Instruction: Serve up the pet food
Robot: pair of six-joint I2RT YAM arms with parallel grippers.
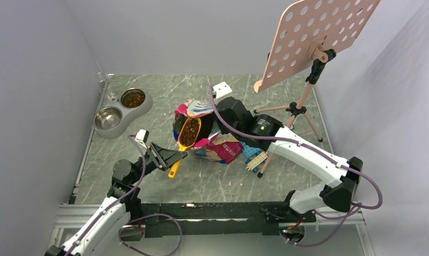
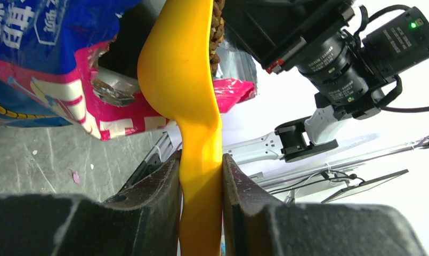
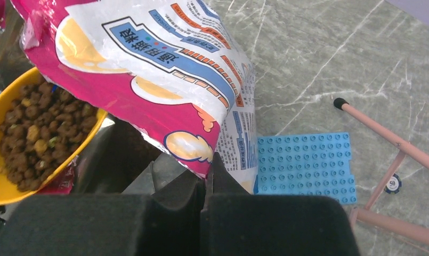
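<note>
My left gripper (image 2: 201, 165) is shut on the handle of the orange-yellow scoop (image 2: 176, 74), whose bowl (image 1: 190, 131) is heaped with brown pet food (image 3: 36, 133) and sits at the mouth of the pink pouch (image 1: 223, 148). The right gripper (image 3: 208, 169) is shut on the pouch's open edge (image 3: 201, 152), holding it up beside the scoop. More kibble lies in the far steel bowl (image 1: 132, 98) of the grey stand (image 1: 143, 110); the near bowl (image 1: 107, 118) holds none that I can see.
A pink perforated board (image 1: 313, 40) on a tripod (image 1: 296, 109) stands at the back right. A blue studded plate (image 3: 305, 166) lies under the pouch's right side, with a cream plate (image 1: 256, 161) by it. Grey walls close in on both sides.
</note>
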